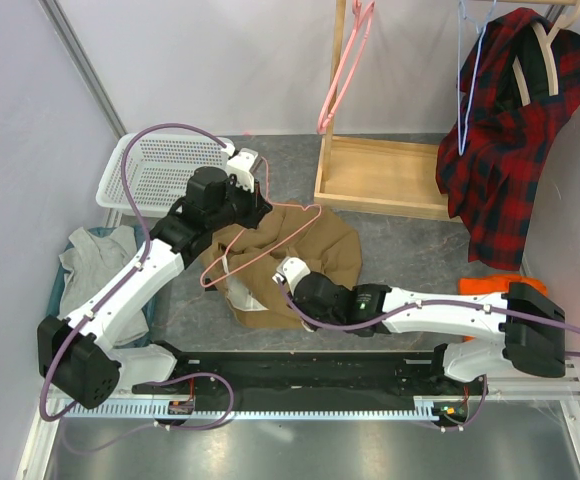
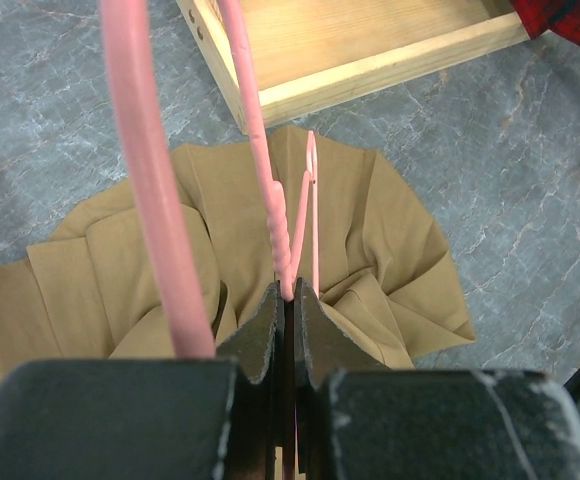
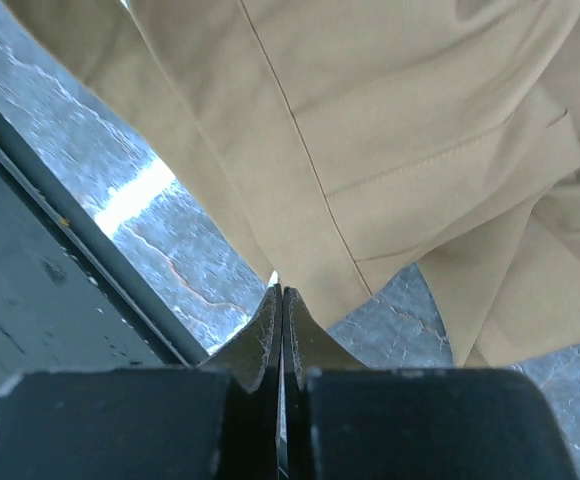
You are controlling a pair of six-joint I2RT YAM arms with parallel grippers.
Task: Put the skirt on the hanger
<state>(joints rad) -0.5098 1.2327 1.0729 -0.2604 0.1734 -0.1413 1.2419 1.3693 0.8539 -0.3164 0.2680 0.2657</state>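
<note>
Overhead, both grips are obscured. Wrist-side, the pink hanger (image 2: 160,200) is seen clamped by the left gripper (image 2: 288,295), the skirt (image 3: 390,120) by the right gripper (image 3: 280,295).

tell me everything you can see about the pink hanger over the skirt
The hanger is a thin pink outline frame with curved bends, plastic by the look. The left end effector is shut on one slim bar of it and holds it tilted above the table. The frame reaches out over the crumpled tan skirt; whether it touches the cloth cannot be told. Nothing hangs on it yet.
</note>
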